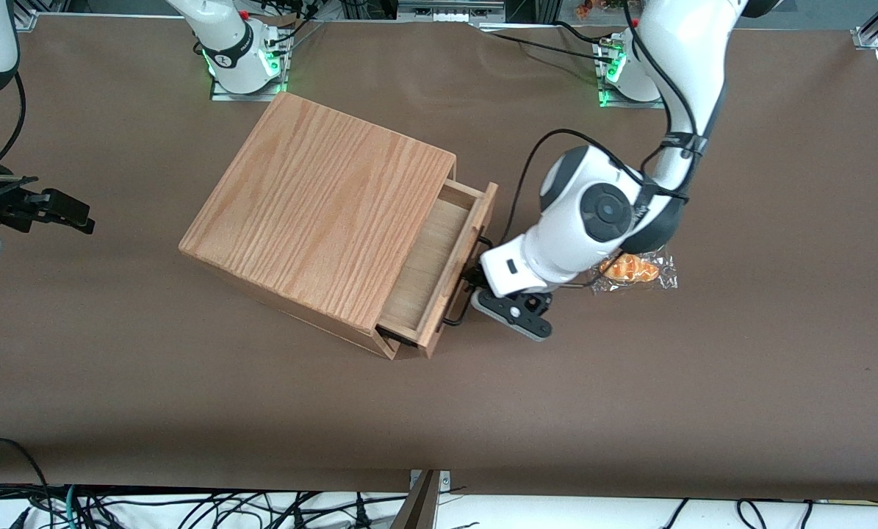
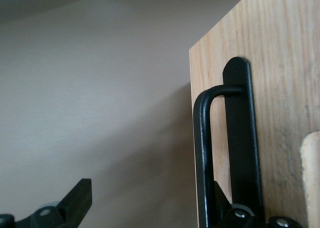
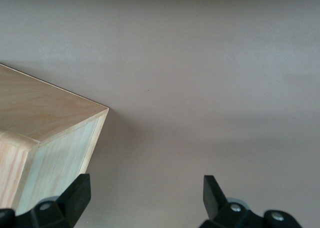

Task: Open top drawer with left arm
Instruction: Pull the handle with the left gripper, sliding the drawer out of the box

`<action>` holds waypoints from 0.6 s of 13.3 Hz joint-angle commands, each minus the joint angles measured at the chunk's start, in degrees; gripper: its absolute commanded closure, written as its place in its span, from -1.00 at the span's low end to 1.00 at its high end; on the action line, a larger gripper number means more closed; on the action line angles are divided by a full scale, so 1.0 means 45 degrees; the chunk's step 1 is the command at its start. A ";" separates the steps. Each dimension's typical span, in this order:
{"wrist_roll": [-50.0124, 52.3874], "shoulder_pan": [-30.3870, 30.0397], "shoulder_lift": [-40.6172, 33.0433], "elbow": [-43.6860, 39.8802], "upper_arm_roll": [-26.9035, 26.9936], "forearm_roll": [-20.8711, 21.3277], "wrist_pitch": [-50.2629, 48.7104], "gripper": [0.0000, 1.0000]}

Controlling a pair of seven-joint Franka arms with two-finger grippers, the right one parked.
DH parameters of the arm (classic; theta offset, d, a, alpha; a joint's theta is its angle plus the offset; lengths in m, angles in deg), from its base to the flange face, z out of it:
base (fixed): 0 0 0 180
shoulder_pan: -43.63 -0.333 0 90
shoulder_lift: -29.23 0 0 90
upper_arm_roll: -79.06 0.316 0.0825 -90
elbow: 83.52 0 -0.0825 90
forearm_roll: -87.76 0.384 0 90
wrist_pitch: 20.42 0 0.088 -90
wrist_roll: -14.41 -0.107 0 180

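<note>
Oak-grain wood top drawer (image 1: 446, 250), matt black metal handle (image 2: 204, 158).

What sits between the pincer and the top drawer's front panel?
Only the black wire handle: the left arm's pincer reaches it, one finger on its outer side, front panel just past. Left wrist view.

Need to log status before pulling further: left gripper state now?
Left gripper: open, one finger hooked inside the top drawer's black handle, nothing clamped.
</note>
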 commanded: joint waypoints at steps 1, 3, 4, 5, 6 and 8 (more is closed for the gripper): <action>-0.0613 -0.0719 0.0036 -0.0283 0.0027 0.0437 -0.0404 -1.00; -0.1081 -0.1266 -0.0061 -0.0284 0.0008 0.0437 -0.0816 -1.00; -0.1354 -0.1442 -0.0061 -0.0283 0.0008 0.0418 -0.0855 -1.00; -0.1531 -0.1676 -0.0081 -0.0322 0.0008 0.0437 -0.0991 -1.00; -0.1707 -0.1852 -0.0062 -0.0303 -0.0012 0.0418 -0.1051 -1.00; -0.1865 -0.1990 -0.0139 -0.0322 0.0008 0.0418 -0.1090 -1.00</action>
